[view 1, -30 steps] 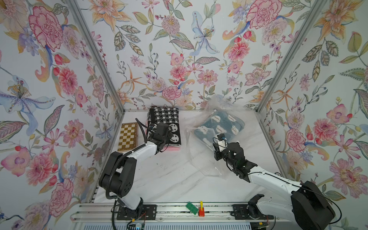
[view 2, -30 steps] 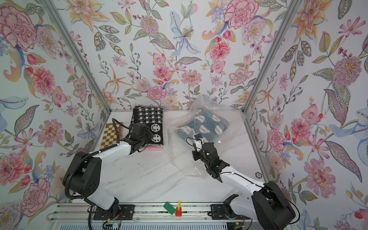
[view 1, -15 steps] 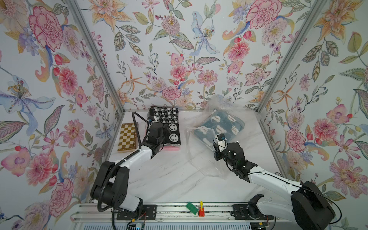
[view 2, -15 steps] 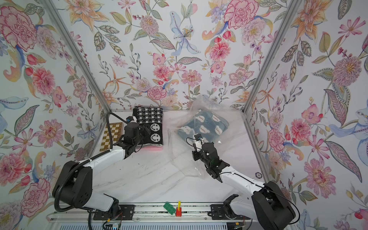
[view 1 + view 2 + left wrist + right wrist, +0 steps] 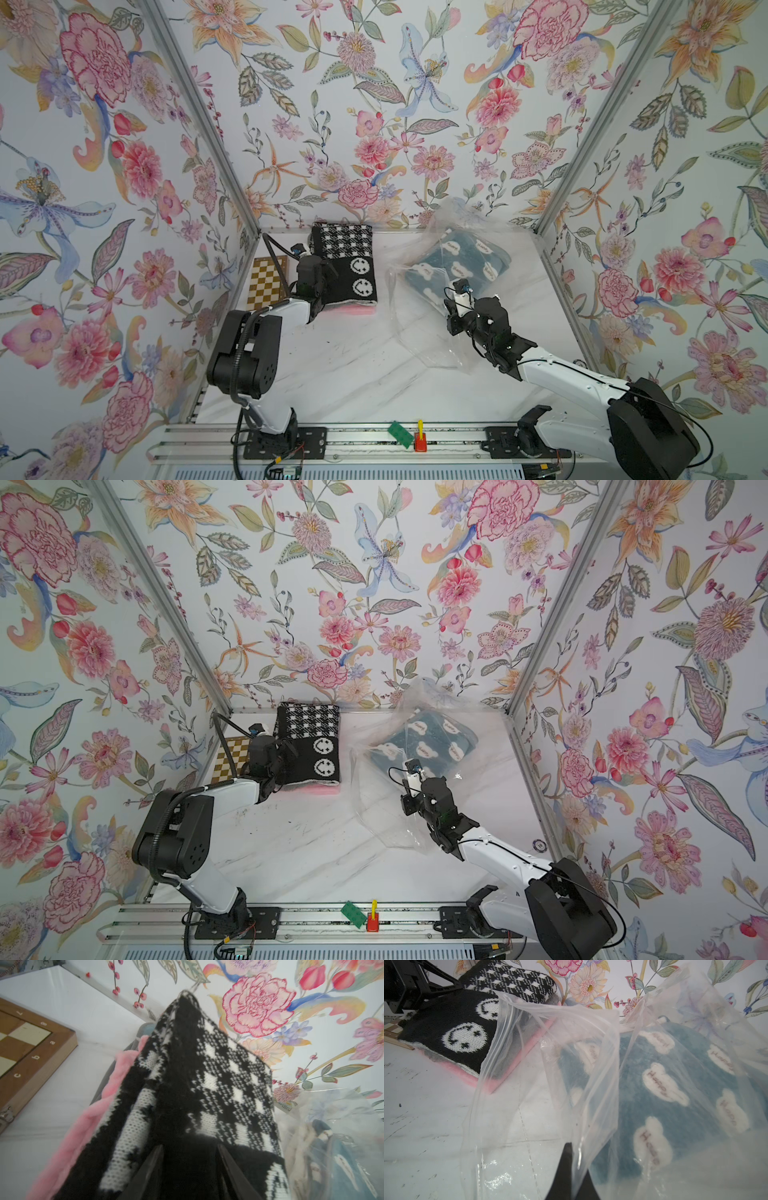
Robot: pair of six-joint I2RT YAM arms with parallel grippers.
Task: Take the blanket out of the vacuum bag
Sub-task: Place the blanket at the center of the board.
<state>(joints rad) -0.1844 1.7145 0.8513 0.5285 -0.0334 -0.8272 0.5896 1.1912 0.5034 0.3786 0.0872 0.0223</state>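
Note:
The vacuum bag (image 5: 415, 332) (image 5: 374, 816) is a clear crinkly film lying at the right of the table. Inside it lies the blanket (image 5: 457, 262) (image 5: 424, 742) (image 5: 675, 1088), folded, blue with white clouds. My right gripper (image 5: 449, 320) (image 5: 575, 1159) is shut on a fold of the bag's film (image 5: 529, 1105) near its open end, in front of the blanket. My left gripper (image 5: 326, 272) (image 5: 190, 1146) is open at the left edge of a black-and-white knit blanket (image 5: 349, 266) (image 5: 207, 1076). That knit fabric shows between its parted fingers.
The knit blanket lies on a pink one (image 5: 353, 309) at the back left. A chessboard (image 5: 266, 280) (image 5: 25, 1043) lies beside them by the left wall. Flowered walls close three sides. A green block (image 5: 401, 434) and a red holder (image 5: 420, 441) sit on the front rail.
My left gripper has drawn back leftward from over the knit blanket to its left edge, with its jaws a little wider. The right gripper and the bag have not moved.

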